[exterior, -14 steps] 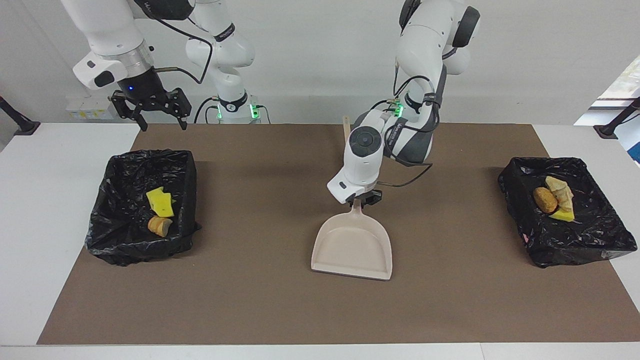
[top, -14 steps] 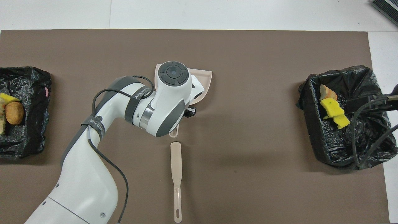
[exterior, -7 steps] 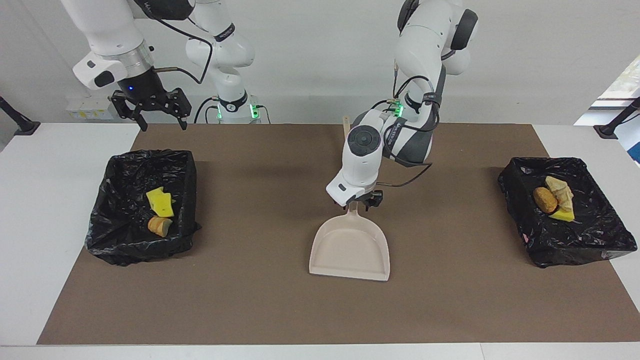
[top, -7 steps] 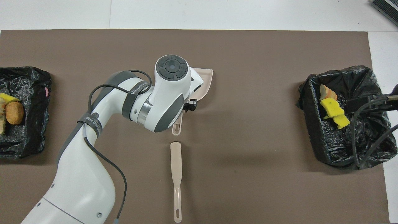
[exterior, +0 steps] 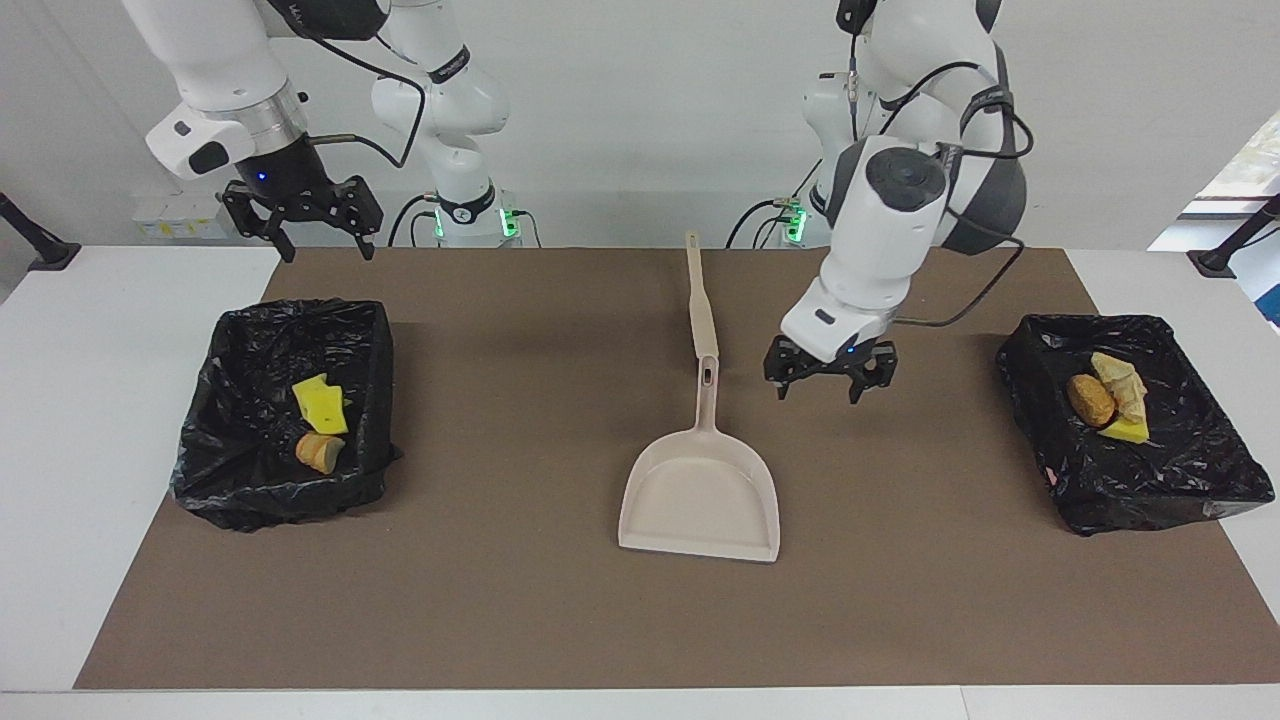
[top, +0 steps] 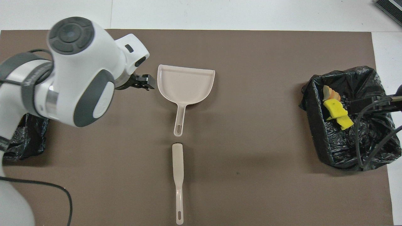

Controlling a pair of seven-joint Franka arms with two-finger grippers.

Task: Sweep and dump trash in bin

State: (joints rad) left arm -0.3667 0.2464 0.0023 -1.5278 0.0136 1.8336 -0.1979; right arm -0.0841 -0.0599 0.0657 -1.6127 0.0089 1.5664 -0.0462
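Observation:
The beige dustpan (exterior: 700,495) (top: 186,83) lies flat on the brown mat, its handle pointing toward the robots. My left gripper (exterior: 820,393) (top: 145,84) hangs open and empty above the mat, beside the handle toward the left arm's end. Trash lies in two black-lined bins. The bin (exterior: 250,340) (top: 361,150) at the right arm's end holds a yellow sponge (exterior: 320,403) (top: 337,113) and a bread piece (exterior: 320,452). The bin (exterior: 1180,470) at the left arm's end holds a brown lump (exterior: 1090,398), bread (exterior: 1120,378) and a sponge (exterior: 1128,430). My right gripper (exterior: 328,250) waits open.
A beige brush (exterior: 698,300) (top: 178,175) lies on the mat in line with the dustpan's handle, nearer to the robots. In the overhead view the left arm covers most of the bin at its end. White table borders the mat.
My left gripper opened and let go of the dustpan's handle, then rose and swung toward the left arm's end. The dustpan stays flat on the mat. The right arm has not moved.

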